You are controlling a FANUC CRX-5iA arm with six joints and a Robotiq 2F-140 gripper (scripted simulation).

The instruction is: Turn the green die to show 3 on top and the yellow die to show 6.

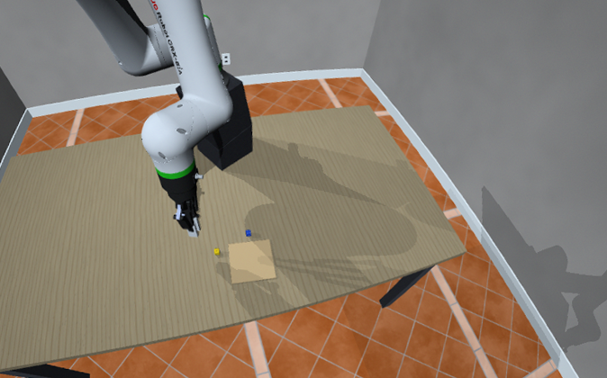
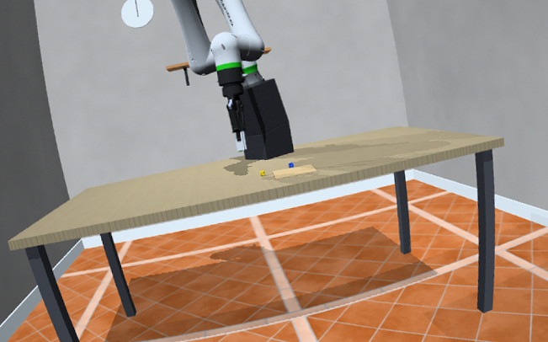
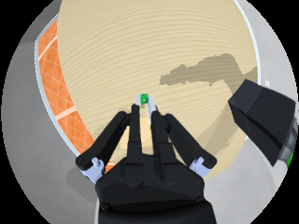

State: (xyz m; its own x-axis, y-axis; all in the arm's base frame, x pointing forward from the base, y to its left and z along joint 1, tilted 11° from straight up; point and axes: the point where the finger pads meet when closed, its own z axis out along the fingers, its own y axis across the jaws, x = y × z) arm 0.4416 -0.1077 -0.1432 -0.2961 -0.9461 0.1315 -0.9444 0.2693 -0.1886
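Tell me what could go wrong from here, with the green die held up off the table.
1. The green die sits right at the tips of the end effector, so it may slip out, tumble to the wrong face, or land off the mat.
2. The yellow die and blue die lie close beside the mat; lowering there could knock the blue one onto another face.

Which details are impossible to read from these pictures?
1. Green die: it is gripped in the shut pincer. The wrist view shows only a small green patch with no readable pips. In the top and exterior views the fingers hide it.
2. Yellow die and blue die: they are too small in the top and exterior views to read their upper faces, and the gripper hides most or all of them in the wrist view.
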